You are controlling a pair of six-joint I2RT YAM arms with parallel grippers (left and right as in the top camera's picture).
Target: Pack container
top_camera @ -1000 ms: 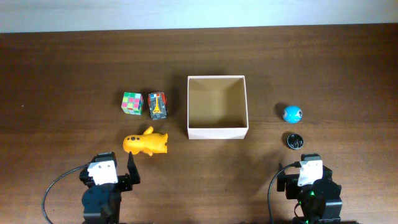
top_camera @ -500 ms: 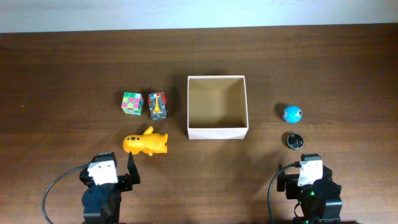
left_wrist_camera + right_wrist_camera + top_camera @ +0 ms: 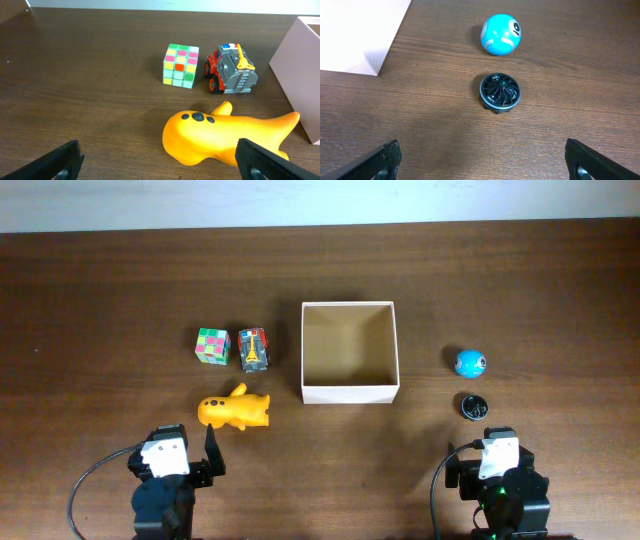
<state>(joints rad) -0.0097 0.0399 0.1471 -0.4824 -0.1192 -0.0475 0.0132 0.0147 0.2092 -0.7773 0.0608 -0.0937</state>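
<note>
overhead: the container (image 3: 349, 392) sits open-topped near the middle of the brown table (image 3: 100, 280), cream walls, tan inside, nothing visible in it. left of the container, well apart from its wall, a multicoloured cube (image 3: 212, 346) and just beside it, nearer the container, a toy truck (image 3: 254, 349). a yellow toy (image 3: 234, 410) lies on its side off the container's front-left corner. right of the container a blue ball (image 3: 471, 362), and off its front-right corner a black round piece (image 3: 474, 405).

left wrist: left gripper (image 3: 160, 160) spread wide, gripping nothing, both dark fingers (image 3: 65, 157) at the bottom edge. the yellow toy fills the lower middle just ahead of them; cannot tell if the right-hand finger touches it. cube and truck stand upright beyond it, a small gap between them. a slice of container wall (image 3: 300, 65) shows at the right edge.

right wrist: right gripper (image 3: 480, 160) also spread wide and empty, fingers (image 3: 385, 157) at the bottom corners. the black round piece lies ahead on bare wood, with the blue ball just behind it, apart. the container's corner (image 3: 355, 35) shows top left.
</note>
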